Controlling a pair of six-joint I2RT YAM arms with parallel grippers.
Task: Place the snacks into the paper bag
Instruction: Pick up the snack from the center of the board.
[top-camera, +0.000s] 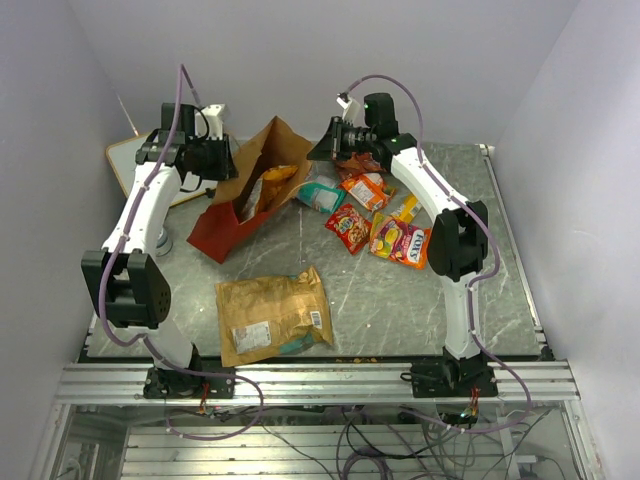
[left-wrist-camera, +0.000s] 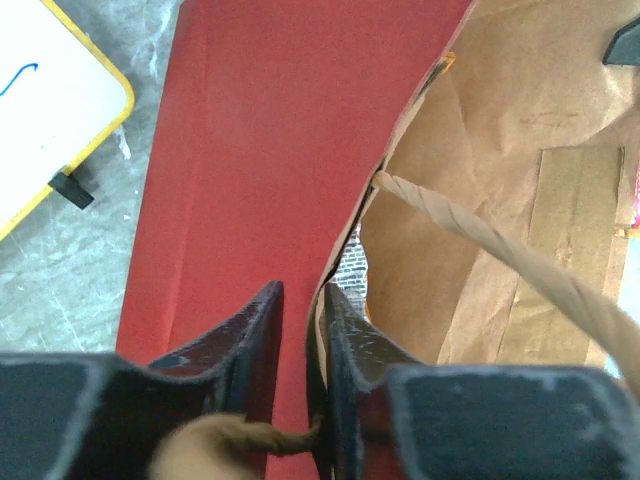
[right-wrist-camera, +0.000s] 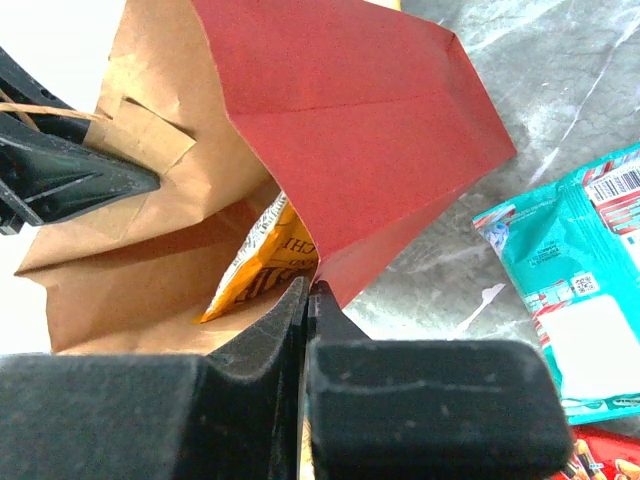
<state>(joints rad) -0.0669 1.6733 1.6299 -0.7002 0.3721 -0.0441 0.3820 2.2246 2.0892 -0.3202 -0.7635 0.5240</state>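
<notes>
At far left we see a white writing board (top-camera: 125, 160) with a yellow edge lying flat on the grey stone-patterned table (top-camera: 400, 300). Just beside it, the left gripper (top-camera: 222, 158) reaches the near rim of the paper bag (top-camera: 225, 235). In the left wrist view its fingers (left-wrist-camera: 250, 340) stand slightly apart astride that rim. The paper lies against the right-hand finger and a sliver of red wall shows in the gap. A twisted paper handle (left-wrist-camera: 500, 250) crosses the brown interior.

The bag stands upright at the back left of the table, red outside and brown kraft inside. Its mouth is held open upwards. One orange-yellow packet (top-camera: 272, 183) sits inside it.

In front of the bag, near the table's front edge, a large tan-gold packet (top-camera: 272, 315) lies flat and well apart from the others.

The right gripper (top-camera: 325, 150) is at the bag's far rim. Its fingers (right-wrist-camera: 270, 330) are pressed together where the red edge meets their tips, and we cannot tell whether paper is caught between them.

To the right, loose on the table, lie a teal pack (top-camera: 320, 196), an orange pack (top-camera: 365, 190), a red pack (top-camera: 348, 228), a small yellow pack (top-camera: 405, 208) and a yellow-and-red pack (top-camera: 402, 243).
</notes>
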